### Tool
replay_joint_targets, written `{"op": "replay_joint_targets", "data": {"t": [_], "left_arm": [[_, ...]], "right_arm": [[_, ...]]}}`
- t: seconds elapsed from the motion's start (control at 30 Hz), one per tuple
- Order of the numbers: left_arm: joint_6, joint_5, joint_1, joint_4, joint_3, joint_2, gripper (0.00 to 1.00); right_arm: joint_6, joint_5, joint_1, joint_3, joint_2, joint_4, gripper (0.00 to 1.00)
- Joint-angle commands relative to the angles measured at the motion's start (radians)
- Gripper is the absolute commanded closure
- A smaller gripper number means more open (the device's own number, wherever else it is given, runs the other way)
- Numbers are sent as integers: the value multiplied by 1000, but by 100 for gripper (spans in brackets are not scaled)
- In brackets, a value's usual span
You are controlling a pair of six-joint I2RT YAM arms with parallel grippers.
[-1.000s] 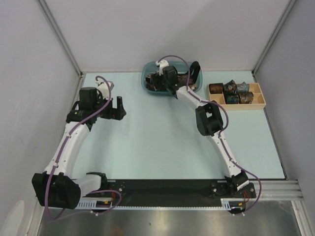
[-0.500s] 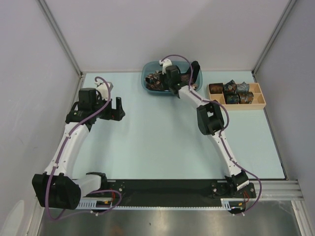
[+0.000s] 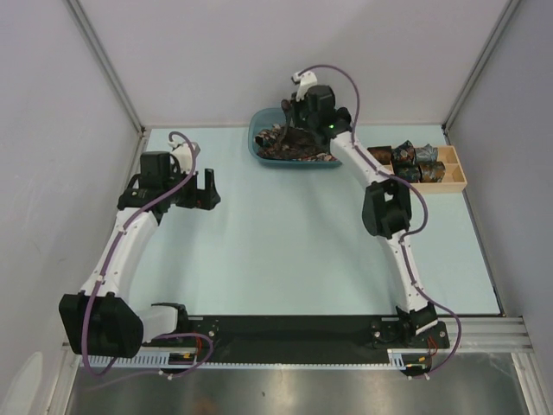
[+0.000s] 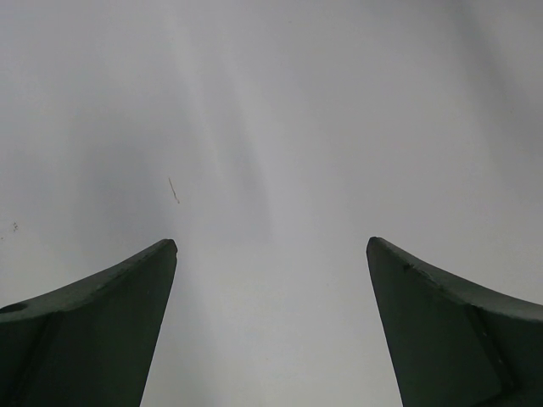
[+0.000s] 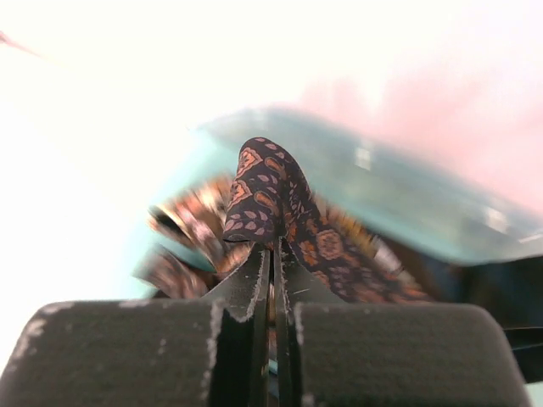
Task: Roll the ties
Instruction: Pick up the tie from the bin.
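My right gripper [image 5: 273, 252] has its fingers pressed together, pinching a fold of a dark paisley tie [image 5: 265, 191] above the teal bin [image 3: 256, 143] at the far side. My left gripper [image 3: 200, 190] hangs spread wide on the left, holding nothing. Coiled ties [image 3: 406, 158] sit in the wooden tray [image 3: 458, 179] far right.

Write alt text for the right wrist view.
The right gripper is shut on a fold of a dark tie with an orange print. Behind it, blurred, is a teal bin holding more ties.
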Motion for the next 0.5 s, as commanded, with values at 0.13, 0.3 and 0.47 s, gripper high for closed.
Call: {"op": "replay_joint_targets", "data": {"t": [0.13, 0.3, 0.47], "left_arm": [[9, 67, 16, 44, 115, 39, 0], [11, 77, 16, 53, 167, 70, 1], [0, 93, 16, 66, 222, 97, 0]], "right_arm": [[128, -144, -37, 41, -327, -13, 100], [174, -149, -51, 44, -443, -22, 100], [207, -146, -60, 41, -574, -50, 100]]}}
